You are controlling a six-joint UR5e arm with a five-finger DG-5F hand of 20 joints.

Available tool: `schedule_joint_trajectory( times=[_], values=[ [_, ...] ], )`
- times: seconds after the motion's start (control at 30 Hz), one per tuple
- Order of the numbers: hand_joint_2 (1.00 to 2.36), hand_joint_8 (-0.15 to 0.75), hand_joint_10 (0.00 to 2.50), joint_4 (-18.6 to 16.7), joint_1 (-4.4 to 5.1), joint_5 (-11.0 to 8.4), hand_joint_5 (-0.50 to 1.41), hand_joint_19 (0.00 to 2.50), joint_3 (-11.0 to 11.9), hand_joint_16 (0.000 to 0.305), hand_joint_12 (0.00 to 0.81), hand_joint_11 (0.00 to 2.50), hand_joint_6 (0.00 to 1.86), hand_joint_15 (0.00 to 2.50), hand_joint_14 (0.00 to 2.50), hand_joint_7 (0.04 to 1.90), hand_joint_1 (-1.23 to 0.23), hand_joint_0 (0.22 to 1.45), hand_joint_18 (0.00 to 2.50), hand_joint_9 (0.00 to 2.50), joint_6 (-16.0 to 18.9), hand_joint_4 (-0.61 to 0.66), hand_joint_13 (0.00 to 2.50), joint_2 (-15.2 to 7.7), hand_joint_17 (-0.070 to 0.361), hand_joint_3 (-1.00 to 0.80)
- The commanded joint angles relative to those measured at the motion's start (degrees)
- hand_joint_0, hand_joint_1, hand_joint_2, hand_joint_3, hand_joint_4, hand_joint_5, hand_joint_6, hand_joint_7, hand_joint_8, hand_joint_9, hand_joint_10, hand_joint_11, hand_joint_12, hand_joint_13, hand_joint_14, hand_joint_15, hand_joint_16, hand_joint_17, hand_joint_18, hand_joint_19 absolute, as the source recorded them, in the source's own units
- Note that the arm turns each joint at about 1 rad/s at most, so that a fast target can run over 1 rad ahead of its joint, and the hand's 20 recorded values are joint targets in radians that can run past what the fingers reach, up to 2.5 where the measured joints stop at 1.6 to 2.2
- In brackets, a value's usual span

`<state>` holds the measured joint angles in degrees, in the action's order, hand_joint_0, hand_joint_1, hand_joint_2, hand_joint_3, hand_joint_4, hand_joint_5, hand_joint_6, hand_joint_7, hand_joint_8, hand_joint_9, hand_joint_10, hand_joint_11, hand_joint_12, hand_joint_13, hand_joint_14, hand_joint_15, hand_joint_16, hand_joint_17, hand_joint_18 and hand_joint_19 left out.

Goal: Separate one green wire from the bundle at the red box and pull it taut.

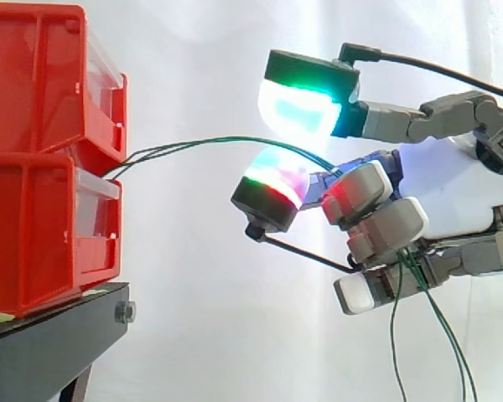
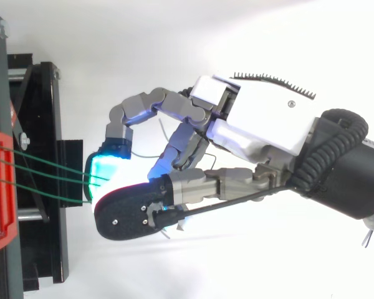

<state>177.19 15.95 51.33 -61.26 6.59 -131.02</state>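
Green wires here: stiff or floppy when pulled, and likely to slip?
Probably floppy: the green wires arc loosely from the red bins and hang slack below the hand. Thin and smooth-looking, they may slide through the curled fingers. Running close together, one would likely drag its neighbours.

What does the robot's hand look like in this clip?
The hand has a white palm shell, grey segmented fingers and thick black-backed fingertip pads glowing cyan, green and red. The wrist behind it is black.

Thin green wires [image 1: 210, 141] arc rightward from the red box [image 1: 33, 218], then hang.
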Motion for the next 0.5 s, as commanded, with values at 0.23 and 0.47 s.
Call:
schedule_joint_trajectory(
  times=[0.23, 0.47],
  values=[
    [1.01, 0.251, 0.03, 0.1, 0.05, 0.00, -0.15, 0.69, 0.0, 0.051, 0.341, 1.11, 0.86, 1.15, 0.03, 1.16, -0.69, 0.60, 0.96, 1.45, 0.0, 0.01, 1.49, 0.0, 0.116, -0.38],
    [1.02, 0.251, 0.03, 0.1, -0.04, 0.09, -0.16, 0.68, 0.0, 0.052, 0.342, 1.10, 0.88, 1.15, 0.03, 1.13, -0.77, 0.61, 0.96, 1.40, 0.0, 0.01, 1.48, 0.0, 0.117, -0.24]
  ],
)
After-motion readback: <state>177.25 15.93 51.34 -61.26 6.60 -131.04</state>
